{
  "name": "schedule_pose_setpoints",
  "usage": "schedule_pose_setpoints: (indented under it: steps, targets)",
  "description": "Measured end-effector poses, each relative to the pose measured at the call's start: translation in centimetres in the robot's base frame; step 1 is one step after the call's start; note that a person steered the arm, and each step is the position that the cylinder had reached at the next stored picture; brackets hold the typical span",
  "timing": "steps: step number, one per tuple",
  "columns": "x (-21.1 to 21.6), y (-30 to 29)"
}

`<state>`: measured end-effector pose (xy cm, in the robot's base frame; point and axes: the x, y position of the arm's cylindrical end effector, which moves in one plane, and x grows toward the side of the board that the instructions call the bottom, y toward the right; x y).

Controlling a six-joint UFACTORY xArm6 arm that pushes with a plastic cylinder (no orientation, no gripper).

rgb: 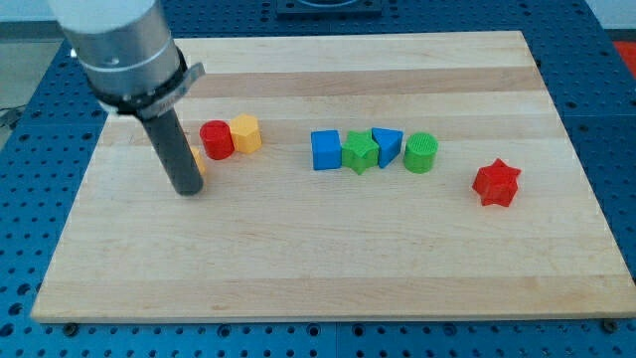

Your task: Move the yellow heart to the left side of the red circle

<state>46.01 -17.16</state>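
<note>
The red circle lies on the wooden board toward the view's left. Only a sliver of a yellow block, likely the yellow heart, shows just below and left of the red circle; the rest is hidden behind my rod. My tip rests on the board right against that yellow block, on its left and lower side. A yellow hexagon-like block touches the red circle on its right.
A row of touching blocks sits mid-board: a blue cube, a green star, a blue triangle and a green circle. A red star lies alone at the right.
</note>
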Motion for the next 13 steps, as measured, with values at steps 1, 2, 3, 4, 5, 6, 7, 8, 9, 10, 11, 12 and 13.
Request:
schedule_pose_setpoints:
  steps: [1, 2, 3, 4, 5, 6, 7, 8, 9, 10, 11, 12, 13]
  targets:
    - [-0.2, 0.0]
    - [-0.2, 0.0]
    - [0.0, 0.0]
    - [-0.6, 0.0]
    - [-0.7, 0.0]
    - [-1.5, 0.0]
    - [-1.8, 0.0]
    - [-1.9, 0.0]
    - [-1.3, 0.0]
    - [2.9, 0.6]
    - [10.7, 7.3]
    - [10.5, 16.4]
    - [10.5, 17.0]
